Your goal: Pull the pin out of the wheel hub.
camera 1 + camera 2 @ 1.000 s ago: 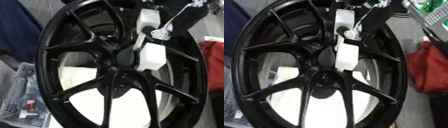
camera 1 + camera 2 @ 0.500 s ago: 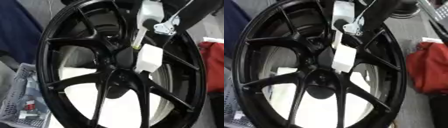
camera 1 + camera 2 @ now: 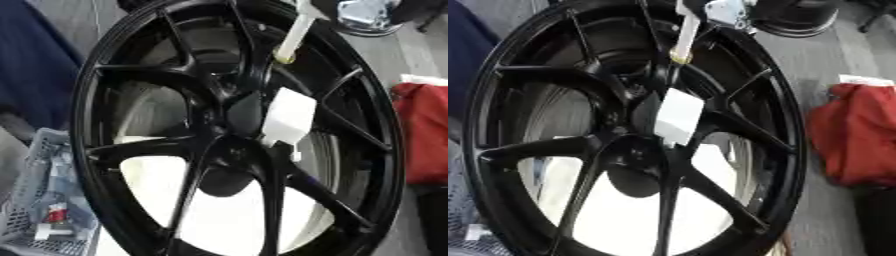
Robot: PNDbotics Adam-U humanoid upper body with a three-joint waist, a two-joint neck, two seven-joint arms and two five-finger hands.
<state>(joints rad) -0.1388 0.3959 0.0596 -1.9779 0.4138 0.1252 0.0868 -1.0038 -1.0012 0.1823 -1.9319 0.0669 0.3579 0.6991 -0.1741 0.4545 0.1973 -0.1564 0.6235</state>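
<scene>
Right now the black wheel (image 3: pixel 236 130) stands tilted, filling the view. A white block (image 3: pixel 287 117) sits just beside its hub (image 3: pixel 636 152). A white finger of the right hand (image 3: pixel 724 10) reaches down; its grip I cannot tell. A red bag (image 3: pixel 859 132) lies beside it.

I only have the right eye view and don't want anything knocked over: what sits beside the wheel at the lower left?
Observer: A grey mesh basket stands just beside the rim of the black wheel. I cannot tell whether they touch.
Operator: Is there anything in it?
Observer: Yes, a small red and white thing lies low in the basket, on the side nearer the wheel.
</scene>
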